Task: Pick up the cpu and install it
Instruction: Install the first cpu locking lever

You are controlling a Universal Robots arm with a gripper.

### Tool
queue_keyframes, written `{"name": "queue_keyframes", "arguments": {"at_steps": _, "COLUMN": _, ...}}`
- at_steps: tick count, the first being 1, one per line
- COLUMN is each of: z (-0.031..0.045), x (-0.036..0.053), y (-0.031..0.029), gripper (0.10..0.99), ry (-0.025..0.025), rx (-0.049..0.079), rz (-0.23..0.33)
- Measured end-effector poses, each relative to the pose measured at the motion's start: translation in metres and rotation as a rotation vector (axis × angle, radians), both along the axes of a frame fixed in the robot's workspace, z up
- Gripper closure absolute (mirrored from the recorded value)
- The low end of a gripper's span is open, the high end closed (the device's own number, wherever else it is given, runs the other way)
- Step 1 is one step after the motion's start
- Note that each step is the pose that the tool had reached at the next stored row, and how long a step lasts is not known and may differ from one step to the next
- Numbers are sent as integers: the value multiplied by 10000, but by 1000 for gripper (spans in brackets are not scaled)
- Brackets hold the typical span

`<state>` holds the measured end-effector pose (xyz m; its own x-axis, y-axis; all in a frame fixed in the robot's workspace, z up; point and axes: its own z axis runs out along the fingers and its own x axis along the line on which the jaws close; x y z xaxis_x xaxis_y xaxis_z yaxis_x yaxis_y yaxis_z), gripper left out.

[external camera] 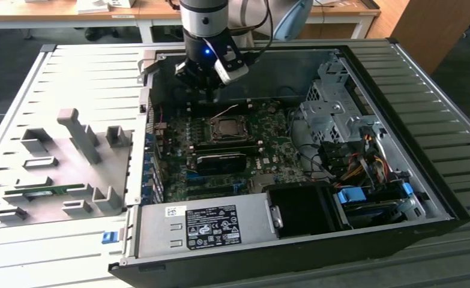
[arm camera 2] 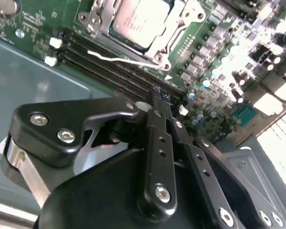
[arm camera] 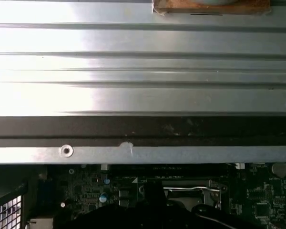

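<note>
The cpu [external camera: 225, 126] is a small silvery square lying flat inside the dark-framed socket on the green motherboard [external camera: 275, 150]. In the second wrist view the cpu [arm camera 2: 139, 18] sits in the socket frame, with a thin metal lever [arm camera 2: 126, 60] lying along the socket's edge. My gripper [external camera: 211, 96] hangs just above the board, beyond the socket toward the case's back wall. Its two thin black fingers [arm camera 2: 158, 125] meet at the tips, shut with nothing between them, over the memory slots beside the socket. The first wrist view catches the socket's edge [arm camera: 190, 193].
The open computer case [external camera: 427, 150] lies on a slatted metal table. A grey power supply [external camera: 210, 225] fills the near end, and a drive cage [external camera: 335, 111] and cables stand on the exterior view's right. A grey fixture plate [external camera: 59, 174] holds a green memory stick [external camera: 38, 193].
</note>
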<state>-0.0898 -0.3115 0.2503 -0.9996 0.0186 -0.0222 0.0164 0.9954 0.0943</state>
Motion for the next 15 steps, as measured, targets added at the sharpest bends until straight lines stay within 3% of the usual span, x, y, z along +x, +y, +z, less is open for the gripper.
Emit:
{"name": "queue_keyframes", "arguments": {"at_steps": 2, "z": -17, "x": 7, "y": -1, "gripper": 980, "ry": 0, "rx": -55, "rz": 2}}
{"name": "queue_keyframes", "arguments": {"at_steps": 15, "z": -167, "x": 167, "y": 0, "gripper": 980, "ry": -1, "rx": -79, "rz": 1}}
